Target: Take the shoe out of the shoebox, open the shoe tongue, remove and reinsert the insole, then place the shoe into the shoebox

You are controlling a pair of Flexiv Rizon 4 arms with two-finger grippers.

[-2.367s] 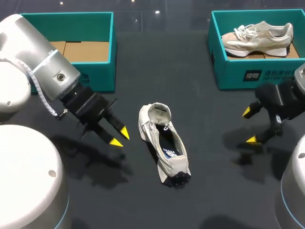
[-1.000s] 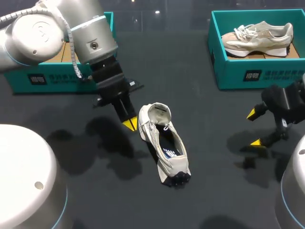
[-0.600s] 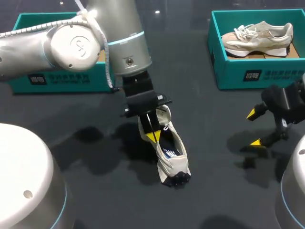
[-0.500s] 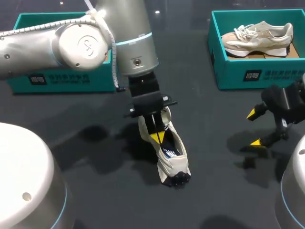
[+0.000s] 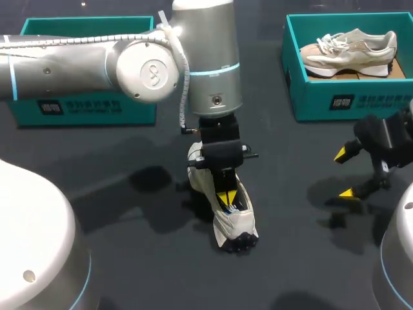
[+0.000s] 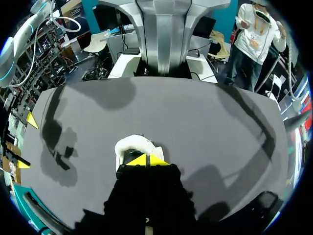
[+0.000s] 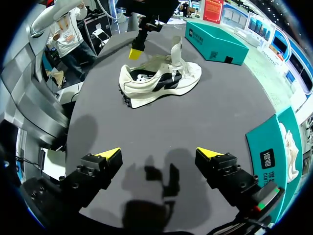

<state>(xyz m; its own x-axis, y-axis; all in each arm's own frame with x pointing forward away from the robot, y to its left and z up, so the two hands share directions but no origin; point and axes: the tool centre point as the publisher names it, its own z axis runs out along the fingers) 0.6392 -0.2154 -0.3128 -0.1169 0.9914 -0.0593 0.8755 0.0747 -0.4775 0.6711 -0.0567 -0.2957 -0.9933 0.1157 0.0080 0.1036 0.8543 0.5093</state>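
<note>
The shoe (image 5: 233,225) is already out of its box and lies on its sole on the dark counter (image 5: 290,258), roughly midway between the two boxes, so the first step is judged done. In the right wrist view the tongue is seen standing up from the opening, and a dark insole with light print is still seen inside. The tongue step therefore seems begun or done. Taking out and refitting the insole, and the return to the box, are judged still to come.

The left claw (image 5: 226,197) is held over the shoe's opening with its yellow tips pressed together. Nothing can be made out between them, and whether they touch the insole cannot be told. The right claw (image 5: 342,173) is released, its fingers spread wide above bare counter, well apart from the shoe.

The empty box (image 5: 77,110) stands at the far left. The other box (image 5: 335,100), at the far right, holds a second shoe (image 5: 348,51). The toe end is partly hidden from above by the left arm. Nothing else is seen between the shoe and either box.
</note>
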